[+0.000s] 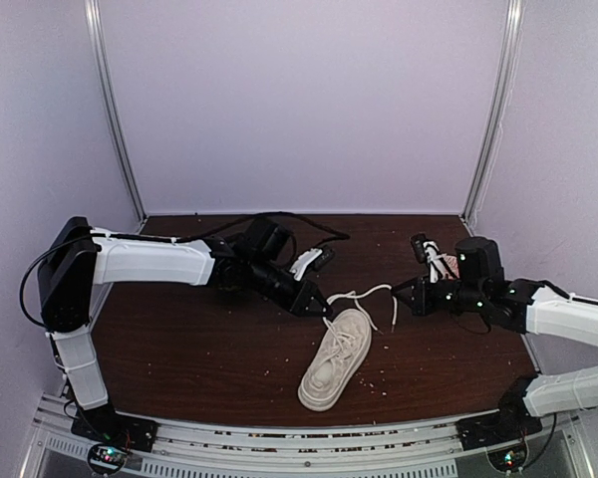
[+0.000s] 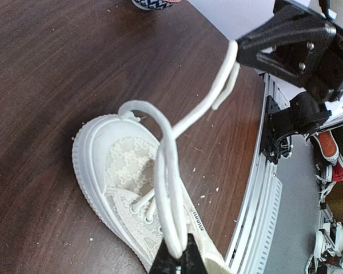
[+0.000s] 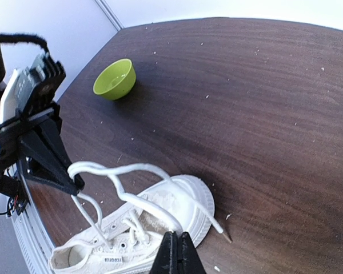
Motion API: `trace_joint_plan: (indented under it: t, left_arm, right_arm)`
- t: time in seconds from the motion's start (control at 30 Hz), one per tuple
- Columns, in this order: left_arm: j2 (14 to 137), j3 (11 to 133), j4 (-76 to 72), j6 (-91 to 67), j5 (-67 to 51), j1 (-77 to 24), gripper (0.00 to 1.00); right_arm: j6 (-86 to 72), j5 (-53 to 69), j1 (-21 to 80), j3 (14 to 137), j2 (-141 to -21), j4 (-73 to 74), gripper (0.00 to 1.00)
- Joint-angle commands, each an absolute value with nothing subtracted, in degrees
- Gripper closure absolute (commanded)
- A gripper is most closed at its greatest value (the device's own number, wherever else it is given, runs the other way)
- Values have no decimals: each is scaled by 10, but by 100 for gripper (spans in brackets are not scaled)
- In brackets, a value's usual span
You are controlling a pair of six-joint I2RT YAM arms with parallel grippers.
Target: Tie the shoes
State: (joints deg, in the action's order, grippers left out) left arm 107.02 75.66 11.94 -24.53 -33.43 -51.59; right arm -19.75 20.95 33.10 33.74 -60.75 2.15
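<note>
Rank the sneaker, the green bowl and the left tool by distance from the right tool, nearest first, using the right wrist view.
1. The sneaker, just under the right tool.
2. The left tool, at the left, gripping a lace.
3. The green bowl, far off at upper left.

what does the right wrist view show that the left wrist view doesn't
Only the right wrist view shows the green bowl. Only the left wrist view shows a blue-patterned object cut off at its top edge. Both show the sneaker, and the left gripper and right gripper each shut on its white laces.
</note>
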Motion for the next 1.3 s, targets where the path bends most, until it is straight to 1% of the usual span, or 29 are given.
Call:
trace_joint_plan:
  t: [0.0, 0.17, 0.33, 0.47, 0.6, 0.7, 0.8, 0.93, 1.13, 1.27]
  left_arm:
    - [1065, 776, 88, -251, -334, -518, 100]
    - [1070, 780, 86, -250, -342, -518, 100]
    - [1073, 785, 85, -250, -343, -518, 100]
    - [1073, 788, 88, -250, -342, -518, 100]
    - [1073, 796, 89, -256, -339, -518, 100]
    - [1073, 803, 91, -277, -321, -521, 100]
    - [1076, 803, 82, -303, -308, -524, 100]
    - [1083, 802, 73, -321, -301, -528, 100]
    - [1087, 797, 62, -335, -298, -529, 100]
    - [1087, 797, 61, -337, -301, -530, 100]
  right_arm:
    - [-219, 212, 375, 296, -571, 54, 100]
    - [-275, 199, 427, 235, -572, 5, 100]
    - [-312, 182, 456, 203, -622, -51, 100]
    - [-323, 187, 464, 208, -642, -70, 100]
    - [-326, 198, 466, 223, -614, -72, 100]
    - [-324, 191, 482, 237, -588, -73, 100]
    - [-324, 187, 505, 251, -588, -91, 100]
    - [-318, 186, 545, 276, -629, -130, 100]
    - [-305, 177, 581, 328, -737, -154, 100]
    - [-310, 134, 589, 352, -790, -146, 100]
